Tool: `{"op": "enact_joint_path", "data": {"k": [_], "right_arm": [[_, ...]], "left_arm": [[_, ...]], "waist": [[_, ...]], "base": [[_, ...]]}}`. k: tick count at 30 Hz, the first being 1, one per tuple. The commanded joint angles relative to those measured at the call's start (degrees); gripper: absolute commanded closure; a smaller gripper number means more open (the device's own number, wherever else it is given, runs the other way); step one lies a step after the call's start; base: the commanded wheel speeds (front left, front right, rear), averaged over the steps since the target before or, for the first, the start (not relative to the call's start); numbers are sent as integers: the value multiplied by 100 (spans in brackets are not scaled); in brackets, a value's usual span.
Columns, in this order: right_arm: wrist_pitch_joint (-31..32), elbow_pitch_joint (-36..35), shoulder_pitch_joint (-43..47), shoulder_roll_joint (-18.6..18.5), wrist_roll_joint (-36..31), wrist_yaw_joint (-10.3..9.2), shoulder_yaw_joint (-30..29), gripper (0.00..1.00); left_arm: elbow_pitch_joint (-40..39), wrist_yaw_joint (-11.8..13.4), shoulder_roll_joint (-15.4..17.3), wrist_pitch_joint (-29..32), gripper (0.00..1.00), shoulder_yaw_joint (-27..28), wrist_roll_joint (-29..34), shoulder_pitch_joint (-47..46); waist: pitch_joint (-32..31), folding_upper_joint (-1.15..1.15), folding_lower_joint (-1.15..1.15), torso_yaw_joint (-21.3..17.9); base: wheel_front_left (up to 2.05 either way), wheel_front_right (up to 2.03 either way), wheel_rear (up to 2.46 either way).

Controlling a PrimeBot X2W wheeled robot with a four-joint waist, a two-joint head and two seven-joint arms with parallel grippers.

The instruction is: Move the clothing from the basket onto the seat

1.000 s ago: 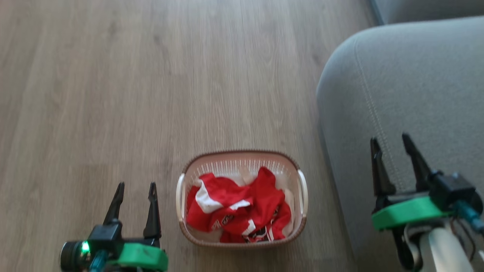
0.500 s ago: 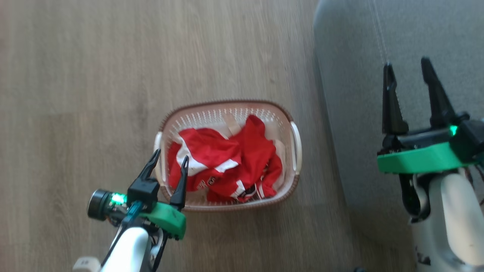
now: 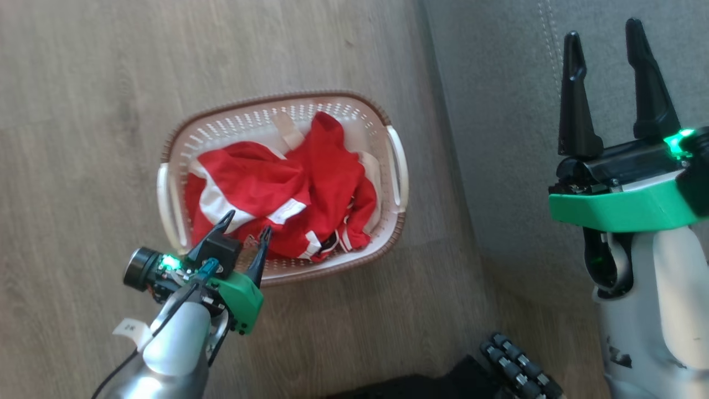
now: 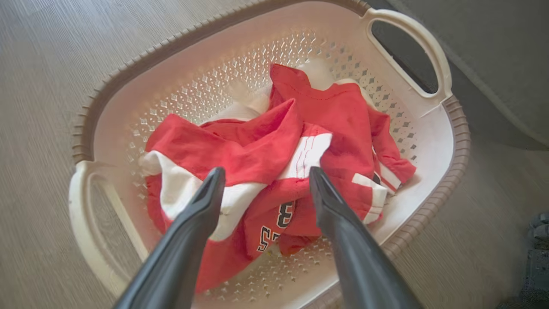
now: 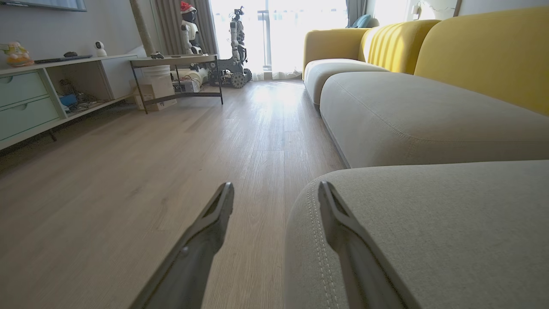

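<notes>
Red clothing [image 3: 277, 199] [image 4: 274, 171] with white trim lies crumpled in the cream basket [image 3: 388, 221] [image 4: 128, 94] on the wood floor. Black-and-white lettering shows on one garment near the basket's near side. My left gripper [image 3: 246, 224] [image 4: 263, 180] hangs open over the basket's near-left part, fingertips just above the cloth, nothing between them. The grey seat [image 3: 498, 83] [image 5: 429, 223] fills the right of the head view. My right gripper [image 3: 604, 30] [image 5: 276, 189] stands open above the seat's front edge, holding nothing.
The basket stands close to the seat's front. A black wheeled base part [image 3: 515, 366] shows at the bottom of the head view. Further off in the right wrist view are more grey cushions, yellow backrests [image 5: 480, 51], a low cabinet [image 5: 43, 94] and a metal table [image 5: 176, 64].
The head camera has tilted down, so the whole picture shifted. My left gripper has come from beside the basket to over its clothing, still open. The right gripper stays open over the seat.
</notes>
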Motion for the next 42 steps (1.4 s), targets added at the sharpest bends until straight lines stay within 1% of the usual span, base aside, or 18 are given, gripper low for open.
{"op": "enact_joint_path", "data": {"k": [1, 6, 11, 16, 21, 22, 23, 24, 25, 26, 33, 42], "right_arm": [[-37, -234, -58, 6, 43, 42, 138, 0], [-37, -395, -125, 6, 147, 42, 212, 0], [-37, -487, -146, 6, 259, 42, 291, 0], [-37, -524, -184, 6, 349, 42, 375, 0], [-37, -536, -203, 6, 419, 42, 382, 0], [-37, -533, -207, 6, 430, 42, 385, 0], [-37, -528, -210, 6, 441, 42, 389, 0], [-37, -522, -213, 6, 451, 42, 394, 0], [-37, -515, -214, 6, 461, 42, 399, 0], [-37, -509, -215, 6, 472, 42, 402, 0], [-37, -425, -196, 6, 499, 42, 404, 0], [-37, -179, -71, 6, 438, 42, 332, 0]], "left_arm": [[-22, -4, 154, -6, 0, 89, 51, 26], [495, 28, 278, 83, 0, -52, 186, -303], [854, 229, 382, 143, 0, -65, 227, -663], [1207, 335, 473, 362, 0, -155, 303, -928], [1435, 437, 479, 489, 0, -208, 308, -1094], [1472, 459, 475, 505, 10, -220, 308, -1117], [1505, 474, 463, 525, 43, -234, 307, -1136], [1531, 484, 447, 538, 65, -245, 302, -1154], [1553, 488, 432, 542, 93, -254, 293, -1171], [1571, 482, 417, 542, 100, -265, 285, -1184], [1619, 401, 291, 397, 100, -378, 243, -1242], [1415, 226, 48, 100, 100, -413, 12, -1223]], "waist": [[159, 0, -1, -150], [366, 0, -1, -301], [544, 0, -1, -417], [690, 0, -1, -541], [756, 0, -1, -615], [758, 0, -1, -626], [756, 0, -1, -635], [751, 0, -1, -642], [741, 0, -1, -646], [729, 0, -1, -648], [555, 0, -1, -607], [68, 0, -1, -432]], "base": [[0, 0, 0], [0, 0, 0], [0, 0, 0], [0, 0, 0], [0, 0, 0], [0, 0, 0], [0, 0, 0], [0, 0, 0], [0, 0, 0], [0, 0, 0], [0, 0, 0], [0, 0, 0]]}}
